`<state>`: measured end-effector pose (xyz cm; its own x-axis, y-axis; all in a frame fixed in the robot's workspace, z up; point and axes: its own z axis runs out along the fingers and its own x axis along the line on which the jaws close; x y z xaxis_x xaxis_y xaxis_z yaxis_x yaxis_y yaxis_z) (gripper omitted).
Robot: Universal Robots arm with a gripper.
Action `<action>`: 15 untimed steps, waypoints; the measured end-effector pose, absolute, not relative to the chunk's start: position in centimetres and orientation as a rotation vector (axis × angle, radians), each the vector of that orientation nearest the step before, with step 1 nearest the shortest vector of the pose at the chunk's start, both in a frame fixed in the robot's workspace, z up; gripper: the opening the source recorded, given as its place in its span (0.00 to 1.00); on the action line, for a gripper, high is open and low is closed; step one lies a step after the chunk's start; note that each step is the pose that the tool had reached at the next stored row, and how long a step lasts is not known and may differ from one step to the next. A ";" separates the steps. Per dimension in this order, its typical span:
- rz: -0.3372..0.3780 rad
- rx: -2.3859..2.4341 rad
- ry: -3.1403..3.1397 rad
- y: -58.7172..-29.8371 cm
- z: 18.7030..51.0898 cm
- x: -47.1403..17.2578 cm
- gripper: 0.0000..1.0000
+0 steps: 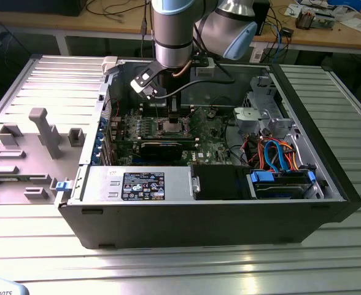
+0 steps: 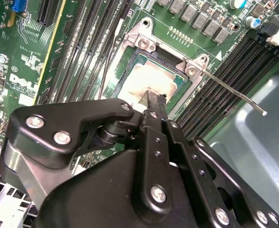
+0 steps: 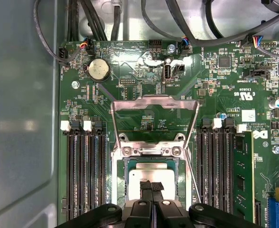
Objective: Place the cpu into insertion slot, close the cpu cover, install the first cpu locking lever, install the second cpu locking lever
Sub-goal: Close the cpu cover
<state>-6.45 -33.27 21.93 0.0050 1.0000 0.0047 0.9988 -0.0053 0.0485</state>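
The open computer case (image 1: pixel 199 224) on the tabletop (image 1: pixel 168 270) holds the motherboard (image 3: pixel 130 71). The cpu (image 3: pixel 140 176) lies flat in its insertion slot (image 3: pixel 149 151). The cpu cover (image 3: pixel 153 100) is swung open beyond it. The end effector (image 3: pixel 152 184) hangs over the cpu with its fingers pinched narrow, the tips perhaps touching it.

Ribbed metal table (image 1: pixel 242 270): open PC case (image 1: pixel 168 224) lying flat on it, grey parts tray (image 1: pixel 33 123) alongside, on the exterior view's left.
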 end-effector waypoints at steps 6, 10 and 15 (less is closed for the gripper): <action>0.058 2.205 2.194 -33.3 22.0 -6.4 0.11; 0.058 2.205 2.194 -33.3 22.0 -6.4 0.11; 0.058 2.205 2.194 -33.3 22.1 -6.4 0.11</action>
